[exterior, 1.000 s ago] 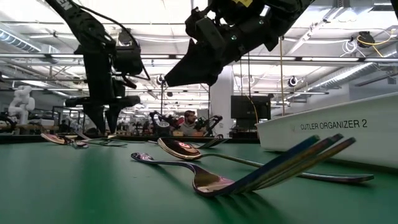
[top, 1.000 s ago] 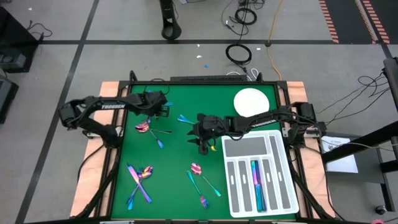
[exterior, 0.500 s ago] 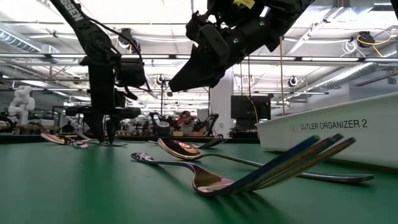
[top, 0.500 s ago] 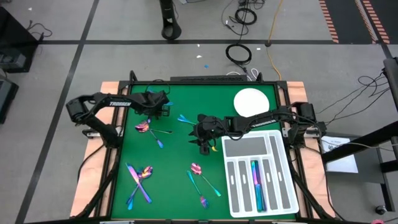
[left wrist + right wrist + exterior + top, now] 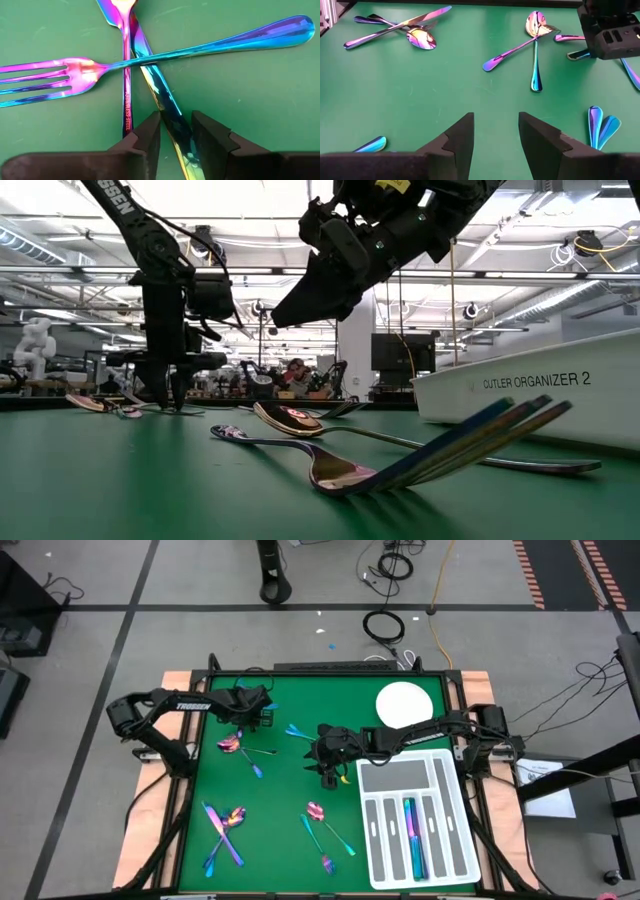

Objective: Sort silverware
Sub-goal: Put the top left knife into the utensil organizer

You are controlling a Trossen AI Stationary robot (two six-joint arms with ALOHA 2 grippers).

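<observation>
Left gripper [image 5: 176, 131] stands over the crossed silverware on the table's upper-left part, well away from the white tray, fingers straddling a knife handle [image 5: 167, 110] without clearly pinching it. The handle's long axis runs straight between the fingers, under a fork [image 5: 150, 57] lying across it. Right gripper [image 5: 496, 131], spread and empty, hovers beside the tray, farther from this cluster.

**Four cameras, one table**

One looks straight down on the whole green felt-topped table [image 5: 270, 790]. One sits at mat level, facing the room. Each wrist camera looks close along its dark fingers; the right perhaps shares the far-left rainbow-sheened metal cutlery [image 5: 535, 55].
</observation>
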